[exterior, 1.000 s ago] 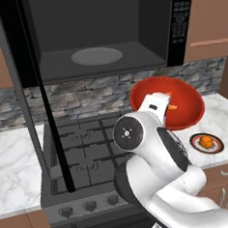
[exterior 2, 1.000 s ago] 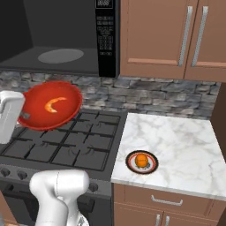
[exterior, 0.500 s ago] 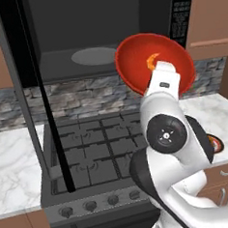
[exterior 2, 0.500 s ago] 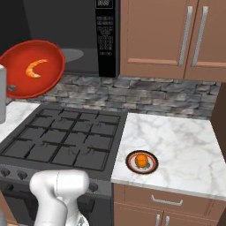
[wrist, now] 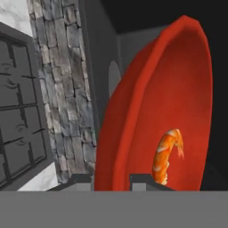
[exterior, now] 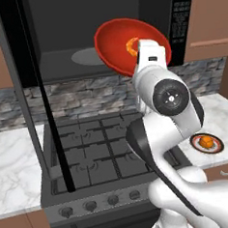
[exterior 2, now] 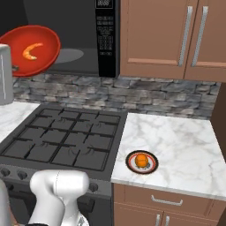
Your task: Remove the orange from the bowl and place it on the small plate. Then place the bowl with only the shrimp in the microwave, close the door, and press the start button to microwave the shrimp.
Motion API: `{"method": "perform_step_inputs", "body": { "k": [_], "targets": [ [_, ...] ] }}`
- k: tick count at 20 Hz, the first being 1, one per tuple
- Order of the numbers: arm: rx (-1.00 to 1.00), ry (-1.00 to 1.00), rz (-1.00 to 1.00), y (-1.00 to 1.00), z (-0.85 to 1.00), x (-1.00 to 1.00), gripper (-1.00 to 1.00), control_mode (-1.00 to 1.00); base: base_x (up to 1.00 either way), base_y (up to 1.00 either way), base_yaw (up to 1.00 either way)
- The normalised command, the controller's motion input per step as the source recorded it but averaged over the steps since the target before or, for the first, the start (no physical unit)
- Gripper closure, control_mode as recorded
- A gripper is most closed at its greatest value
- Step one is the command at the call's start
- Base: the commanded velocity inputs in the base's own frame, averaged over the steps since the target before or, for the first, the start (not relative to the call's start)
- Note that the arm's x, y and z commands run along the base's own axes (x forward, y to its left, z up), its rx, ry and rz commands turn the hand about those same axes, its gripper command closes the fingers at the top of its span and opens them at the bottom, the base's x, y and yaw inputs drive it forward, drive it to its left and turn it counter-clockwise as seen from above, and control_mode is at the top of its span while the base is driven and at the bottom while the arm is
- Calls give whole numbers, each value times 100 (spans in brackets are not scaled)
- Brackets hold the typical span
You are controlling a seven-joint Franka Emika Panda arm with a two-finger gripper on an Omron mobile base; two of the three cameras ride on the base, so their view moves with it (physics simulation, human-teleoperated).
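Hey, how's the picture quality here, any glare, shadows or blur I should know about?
Left base view: flat even light, no glare, the arm hiding part of the bowl. Right base view: sharp, a soft shadow beside the plate with the orange; microwave interior dark. Hand view: rolled sideways, the close bowl slightly soft, the shrimp clear.

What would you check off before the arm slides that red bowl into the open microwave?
1. Orange out of the bowl and on the small plate: ok.
2. Shrimp the one thing in the bowl: ok.
3. Door swung open: ok.
4. Turntable free of anything: ok.
5. Fingers pinching the bowl's rim: ok.
6. Bowl level: not ok, it tilts steeply.
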Motion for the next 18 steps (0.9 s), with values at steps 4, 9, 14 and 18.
{"method": "perform_step_inputs", "body": {
  "k": [4,9,14,18],
  "targets": [
    [-13,11,0,21,2,63,100,-100,0,0,0],
    [-15,5,0,9,0,67,100,-100,0,0,0],
    [-8,7,0,2,0,84,100,-100,0,0,0],
    [-5,12,0,0,0,90,100,-100,0,0,0]
  ]
}}
